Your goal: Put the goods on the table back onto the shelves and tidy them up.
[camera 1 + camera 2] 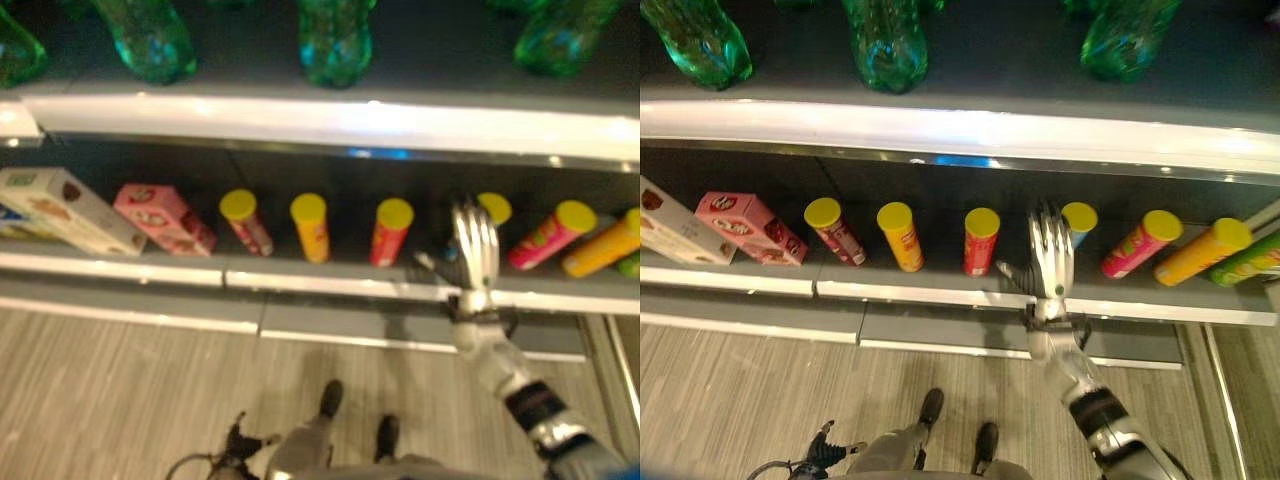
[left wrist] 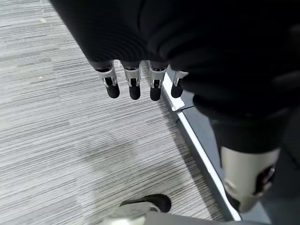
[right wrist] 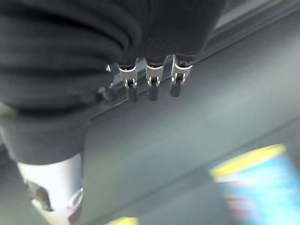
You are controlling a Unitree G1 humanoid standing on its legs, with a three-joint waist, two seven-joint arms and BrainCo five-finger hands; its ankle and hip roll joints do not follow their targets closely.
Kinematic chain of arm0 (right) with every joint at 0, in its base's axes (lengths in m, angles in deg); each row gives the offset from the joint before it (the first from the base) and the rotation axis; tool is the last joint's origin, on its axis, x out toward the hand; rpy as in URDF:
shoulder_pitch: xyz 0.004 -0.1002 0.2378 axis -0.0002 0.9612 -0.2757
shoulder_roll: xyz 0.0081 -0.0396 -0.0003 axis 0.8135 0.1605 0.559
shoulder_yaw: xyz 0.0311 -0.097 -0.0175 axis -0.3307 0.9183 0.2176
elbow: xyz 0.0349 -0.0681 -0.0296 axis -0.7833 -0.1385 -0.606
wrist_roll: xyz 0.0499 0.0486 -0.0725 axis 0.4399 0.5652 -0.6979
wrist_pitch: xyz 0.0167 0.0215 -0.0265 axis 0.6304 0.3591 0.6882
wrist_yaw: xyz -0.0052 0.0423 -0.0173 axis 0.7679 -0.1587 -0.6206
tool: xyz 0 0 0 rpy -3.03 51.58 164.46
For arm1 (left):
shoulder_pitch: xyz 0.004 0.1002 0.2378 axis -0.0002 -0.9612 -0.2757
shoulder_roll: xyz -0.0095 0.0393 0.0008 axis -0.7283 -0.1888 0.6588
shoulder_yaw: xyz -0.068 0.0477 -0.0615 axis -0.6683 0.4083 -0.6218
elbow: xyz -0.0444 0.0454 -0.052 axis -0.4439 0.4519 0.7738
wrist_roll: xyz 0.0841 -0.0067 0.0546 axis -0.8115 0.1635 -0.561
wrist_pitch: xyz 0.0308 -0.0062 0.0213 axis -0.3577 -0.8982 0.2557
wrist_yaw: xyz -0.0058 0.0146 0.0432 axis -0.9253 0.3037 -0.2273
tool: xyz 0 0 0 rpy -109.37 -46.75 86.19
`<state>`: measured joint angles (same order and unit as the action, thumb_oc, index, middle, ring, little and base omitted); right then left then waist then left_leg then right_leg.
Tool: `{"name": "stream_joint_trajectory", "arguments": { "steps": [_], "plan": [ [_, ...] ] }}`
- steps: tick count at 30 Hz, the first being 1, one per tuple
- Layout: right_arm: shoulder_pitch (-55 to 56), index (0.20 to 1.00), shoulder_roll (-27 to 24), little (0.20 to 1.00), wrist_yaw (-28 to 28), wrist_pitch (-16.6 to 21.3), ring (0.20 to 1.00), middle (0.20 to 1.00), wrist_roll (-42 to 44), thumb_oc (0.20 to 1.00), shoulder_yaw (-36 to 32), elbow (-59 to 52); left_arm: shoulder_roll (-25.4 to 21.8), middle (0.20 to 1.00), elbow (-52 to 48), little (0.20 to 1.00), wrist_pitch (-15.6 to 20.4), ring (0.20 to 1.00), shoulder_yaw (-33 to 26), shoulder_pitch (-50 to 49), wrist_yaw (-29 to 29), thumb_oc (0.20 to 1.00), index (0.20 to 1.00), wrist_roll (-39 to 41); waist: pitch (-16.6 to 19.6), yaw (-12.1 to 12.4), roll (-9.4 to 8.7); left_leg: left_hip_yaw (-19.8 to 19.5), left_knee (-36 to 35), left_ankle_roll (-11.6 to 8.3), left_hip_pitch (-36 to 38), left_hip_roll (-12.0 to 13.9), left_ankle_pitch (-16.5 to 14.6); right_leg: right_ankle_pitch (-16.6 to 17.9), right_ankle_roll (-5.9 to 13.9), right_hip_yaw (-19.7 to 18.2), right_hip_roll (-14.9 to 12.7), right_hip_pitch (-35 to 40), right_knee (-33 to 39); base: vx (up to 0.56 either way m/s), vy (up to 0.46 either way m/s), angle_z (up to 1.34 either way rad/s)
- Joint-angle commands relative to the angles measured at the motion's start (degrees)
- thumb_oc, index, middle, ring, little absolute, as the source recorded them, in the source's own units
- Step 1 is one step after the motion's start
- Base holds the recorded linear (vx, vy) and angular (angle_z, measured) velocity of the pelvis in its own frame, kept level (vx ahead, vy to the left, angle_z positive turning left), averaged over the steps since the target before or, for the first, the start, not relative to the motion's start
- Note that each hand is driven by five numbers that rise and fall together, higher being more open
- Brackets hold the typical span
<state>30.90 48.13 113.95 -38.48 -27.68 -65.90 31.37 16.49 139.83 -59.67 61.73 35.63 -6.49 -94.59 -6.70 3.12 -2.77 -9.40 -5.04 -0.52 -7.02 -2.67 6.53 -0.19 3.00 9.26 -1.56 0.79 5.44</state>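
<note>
On the lower shelf (image 1: 330,283) several snack cans with yellow lids stand upright, lids up. My right hand (image 1: 1050,255) reaches onto this shelf with straight fingers, open and holding nothing. It sits just left of a blue can (image 1: 1078,218), which shows close by as the blue can (image 3: 258,183) in the right wrist view. A red can (image 1: 980,238) stands just left of the hand. My left hand (image 2: 133,82) hangs over the grey floor beside the shelf base, fingers relaxed and empty.
A pink box (image 1: 160,215) and a white box (image 1: 65,208) lie at the shelf's left end. A pink can (image 1: 552,232) and an orange can (image 1: 605,243) stand at the right. Green bottles (image 1: 335,40) stand on the upper shelf.
</note>
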Motion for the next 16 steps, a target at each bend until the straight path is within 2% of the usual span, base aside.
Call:
{"name": "stream_joint_trajectory", "arguments": {
  "steps": [1,3,6,8,9,13,16],
  "plan": [
    [3.6,1.0,-2.5,1.0,-0.1,0.9,1.0,1.0,1.6,1.0,-1.8,-1.4,5.2,1.0,4.6,1.0,0.7,1.0,1.6,-0.8,-0.6,1.0,1.0,1.7,4.6,-1.5,2.1,1.4,0.0,-1.17,4.5,2.2,-7.5,-2.1,3.99,-4.1,-0.2,-1.4,-0.4,-0.02,0.065,-0.34],
    [5.7,1.0,-0.8,1.0,0.2,-0.1,1.0,1.0,3.6,1.0,-1.9,7.2,5.7,1.0,5.0,1.0,1.2,1.0,0.7,-1.5,-1.2,1.0,1.0,2.9,5.3,-2.3,2.06,2.5,0.0,-1.15,5.0,2.3,-7.5,-1.7,4.03,-5.0,-0.2,-1.2,-0.4,-0.03,0.054,-0.25],
    [6.8,1.0,5.3,1.0,-0.7,0.0,1.0,1.0,11.3,1.0,-2.8,26.4,6.2,1.0,4.9,1.0,1.7,1.0,0.0,-2.6,-2.0,1.0,1.0,5.6,6.2,-3.0,2.11,3.6,0.0,-0.99,5.7,2.2,-7.7,-1.3,4.12,-6.1,-0.2,-1.0,-0.4,-0.03,0.05,-0.31],
    [7.0,1.0,9.7,1.0,-5.2,1.0,1.0,1.0,21.7,1.0,-6.2,38.6,6.7,1.0,3.4,1.0,1.7,1.0,0.3,-4.2,-3.2,1.0,1.0,7.6,6.6,-3.3,2.41,4.1,0.0,-0.84,6.1,2.1,-7.8,-1.1,4.16,-6.7,-0.1,-0.9,-0.4,-0.01,0.068,-0.23],
    [6.4,1.0,13.2,1.0,-9.3,1.8,1.0,1.0,36.5,1.0,-12.2,48.4,6.9,1.0,1.7,1.0,0.8,1.0,1.2,-5.8,-4.3,1.0,1.0,9.1,7.0,-3.5,2.97,4.6,0.0,-0.68,7.0,2.1,-8.2,-1.1,4.2,-7.0,0.0,-0.3,-0.4,-0.01,0.076,-0.29],
    [3.7,1.0,15.1,1.0,-16.3,3.8,1.0,1.0,64.0,1.0,-22.7,57.4,6.8,1.0,5.3,1.0,-2.5,1.0,1.0,-5.1,-6.7,1.0,1.0,11.1,8.2,-3.8,3.33,4.9,0.0,-0.74,7.9,2.0,-8.5,-1.2,3.95,-7.1,-0.1,0.4,-0.4,0.0,0.027,-0.09],
    [2.4,1.0,15.4,1.0,-19.8,5.9,1.0,1.0,77.7,1.0,-26.9,61.6,7.4,1.0,9.0,1.0,-3.7,1.0,0.3,-3.1,-7.1,1.0,1.0,13.8,8.8,-4.0,3.38,5.0,0.0,-0.91,8.5,2.0,-8.8,-1.2,3.73,-7.3,0.0,0.9,-0.4,0.0,0.0,0.0]
  ]
}}
